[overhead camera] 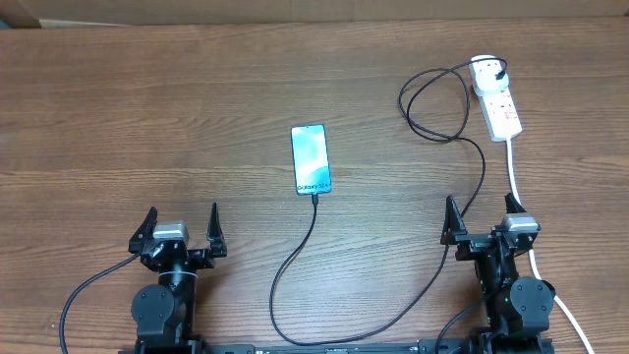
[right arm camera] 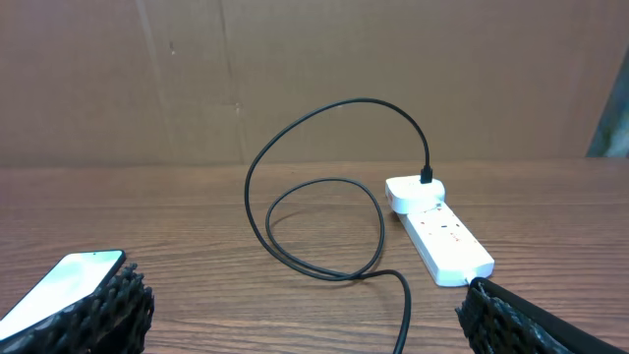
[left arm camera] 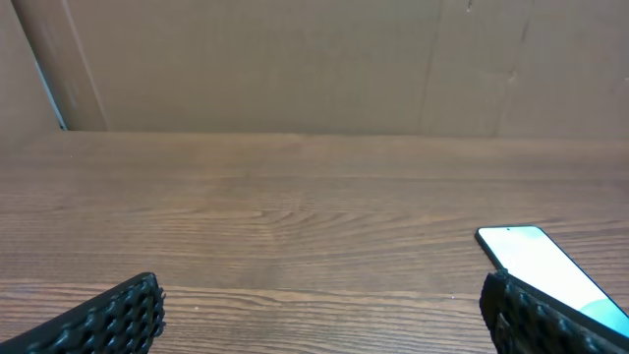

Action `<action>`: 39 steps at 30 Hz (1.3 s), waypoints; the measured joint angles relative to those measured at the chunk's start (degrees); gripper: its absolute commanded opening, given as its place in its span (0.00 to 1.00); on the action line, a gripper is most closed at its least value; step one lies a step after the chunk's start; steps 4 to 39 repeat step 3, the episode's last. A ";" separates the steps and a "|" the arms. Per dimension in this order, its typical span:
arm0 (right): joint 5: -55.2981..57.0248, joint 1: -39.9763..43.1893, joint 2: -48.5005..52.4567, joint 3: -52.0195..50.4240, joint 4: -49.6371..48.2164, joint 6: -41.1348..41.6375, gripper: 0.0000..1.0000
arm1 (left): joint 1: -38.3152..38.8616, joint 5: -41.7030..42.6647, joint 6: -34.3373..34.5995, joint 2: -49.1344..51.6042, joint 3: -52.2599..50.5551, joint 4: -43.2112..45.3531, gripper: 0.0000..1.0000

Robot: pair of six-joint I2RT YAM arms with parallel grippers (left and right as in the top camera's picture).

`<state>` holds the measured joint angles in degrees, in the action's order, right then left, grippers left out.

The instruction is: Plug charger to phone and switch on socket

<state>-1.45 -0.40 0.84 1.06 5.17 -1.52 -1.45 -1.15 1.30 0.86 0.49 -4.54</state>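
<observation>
The phone [overhead camera: 311, 159] lies flat at mid-table with its screen lit, "Galaxy S24" at its near end; it also shows in the wrist views [left arm camera: 550, 264] [right arm camera: 61, 285]. The charger [overhead camera: 295, 270], a thin black cable, meets the phone's near edge, loops along the front and runs up to the socket [overhead camera: 497, 98]. The cable [right arm camera: 324, 211] coils before the white socket [right arm camera: 439, 234], its black plug [right arm camera: 428, 177] in the far end. How the switches stand I cannot tell. My left gripper [overhead camera: 182, 224] [left arm camera: 319, 324] and right gripper [overhead camera: 481, 214] [right arm camera: 305, 324] rest open and hold nothing near the front edge.
A thick white cord [overhead camera: 518, 182] runs from the socket's near end past the right arm to the front right. A brown cardboard wall [left arm camera: 295, 59] stands behind the wooden table [overhead camera: 147, 118].
</observation>
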 measured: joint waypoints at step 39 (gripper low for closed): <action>0.00 0.00 0.00 0.00 -0.02 -0.02 1.00 | -0.02 0.00 0.00 0.00 0.00 0.00 1.00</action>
